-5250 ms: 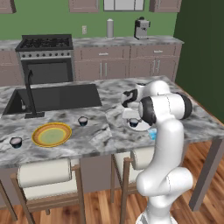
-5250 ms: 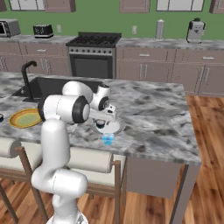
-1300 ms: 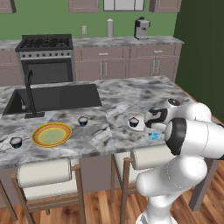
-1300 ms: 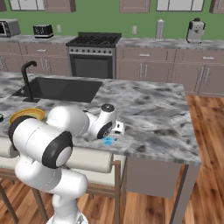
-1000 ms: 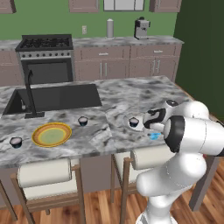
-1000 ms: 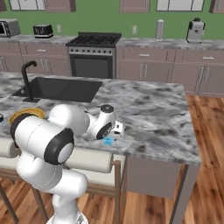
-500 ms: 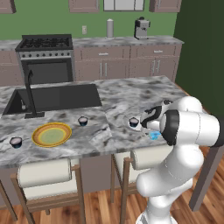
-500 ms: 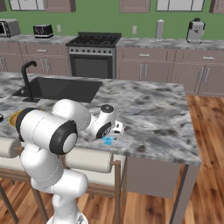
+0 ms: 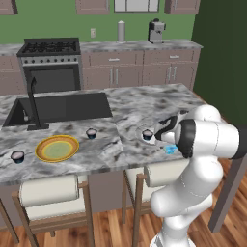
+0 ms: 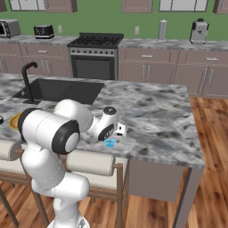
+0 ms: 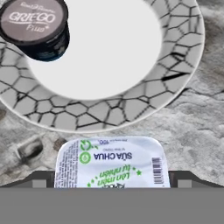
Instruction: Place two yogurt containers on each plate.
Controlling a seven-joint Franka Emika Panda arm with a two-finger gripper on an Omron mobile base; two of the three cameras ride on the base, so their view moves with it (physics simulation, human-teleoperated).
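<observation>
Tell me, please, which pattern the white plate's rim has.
The white plate has a dark crackle-line rim, clearest in the hand view.
</observation>
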